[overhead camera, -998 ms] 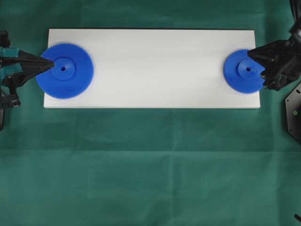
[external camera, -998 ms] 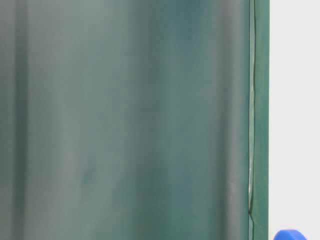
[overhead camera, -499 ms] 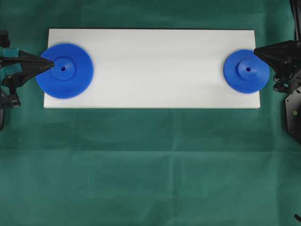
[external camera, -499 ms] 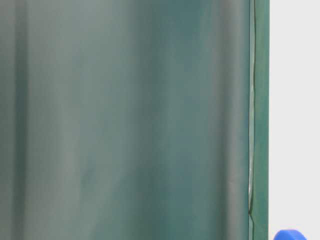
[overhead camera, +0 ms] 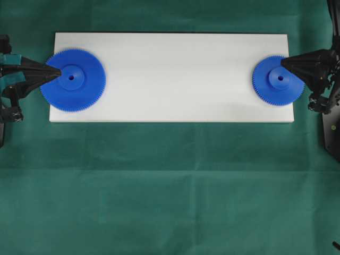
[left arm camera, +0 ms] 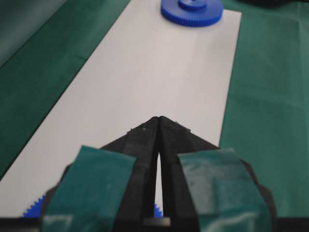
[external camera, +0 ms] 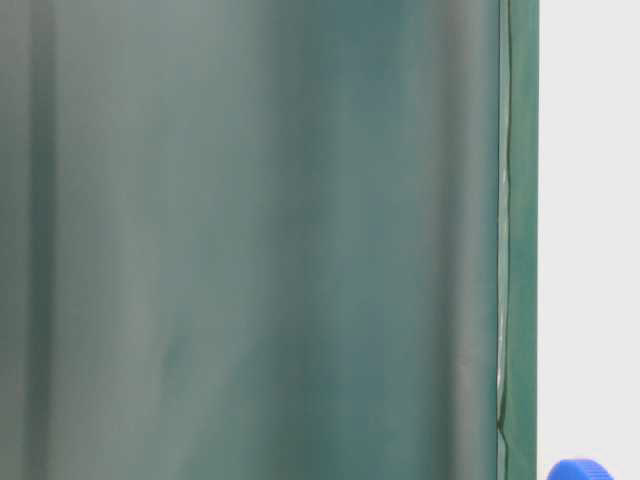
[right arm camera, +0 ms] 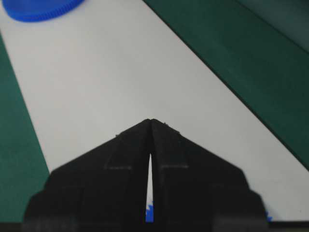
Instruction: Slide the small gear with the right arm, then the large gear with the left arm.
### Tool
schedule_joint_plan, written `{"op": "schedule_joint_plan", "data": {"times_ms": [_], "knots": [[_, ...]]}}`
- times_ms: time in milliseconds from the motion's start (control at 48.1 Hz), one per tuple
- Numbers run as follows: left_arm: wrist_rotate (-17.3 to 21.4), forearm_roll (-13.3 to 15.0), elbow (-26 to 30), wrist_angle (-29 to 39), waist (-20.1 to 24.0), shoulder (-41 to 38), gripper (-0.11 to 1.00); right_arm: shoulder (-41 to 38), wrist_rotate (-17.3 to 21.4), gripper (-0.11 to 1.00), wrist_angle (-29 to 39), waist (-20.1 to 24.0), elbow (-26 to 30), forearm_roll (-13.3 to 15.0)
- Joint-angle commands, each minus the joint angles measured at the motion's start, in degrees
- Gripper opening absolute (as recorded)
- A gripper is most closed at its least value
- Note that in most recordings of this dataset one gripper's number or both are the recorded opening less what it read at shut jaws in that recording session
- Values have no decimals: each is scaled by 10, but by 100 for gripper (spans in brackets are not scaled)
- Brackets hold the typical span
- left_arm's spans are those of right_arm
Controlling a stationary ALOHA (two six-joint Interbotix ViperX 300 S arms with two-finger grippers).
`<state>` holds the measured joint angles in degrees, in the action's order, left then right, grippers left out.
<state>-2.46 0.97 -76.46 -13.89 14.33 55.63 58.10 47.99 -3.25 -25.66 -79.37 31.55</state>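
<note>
Black and pointed, the right hand (overhead camera: 283, 63) is lying over the right rim of the small gear (overhead camera: 277, 81), its two halves pressed together at the tip and grasping nothing. The gear is sitting flat at the right end of the white board (overhead camera: 175, 74), its hub just below the tip. Nothing is standing on the bare board between the two gears. At the left end the large gear (overhead camera: 74, 79) is overhanging the board's edge, and the teal-taped left hand (overhead camera: 59, 74) is resting over its left side, likewise clenched on nothing. Green cloth (overhead camera: 170, 186) is covering the surface all around. The right wrist view is showing blue teeth beneath the right hand (right arm camera: 151, 121) and the large gear (right arm camera: 41, 8) far off; the left wrist view mirrors this, the left hand (left arm camera: 158, 118) facing the small gear (left arm camera: 192, 10).
</note>
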Motion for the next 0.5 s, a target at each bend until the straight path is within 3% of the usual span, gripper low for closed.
{"op": "schedule_joint_plan", "data": {"times_ms": [0, 187, 478], "knots": [[0, 0, 7, -6, -1, -6, -1, -5, -1, 50, -13, -1, 6, 8], [2, 1, 10, -5, 9, -10, -1, -5, -2, 50, -16, -1, 6, 10], [4, 0, 19, 46, 65, -30, -1, -5, -1, 50, -16, -1, 4, 10]]}}
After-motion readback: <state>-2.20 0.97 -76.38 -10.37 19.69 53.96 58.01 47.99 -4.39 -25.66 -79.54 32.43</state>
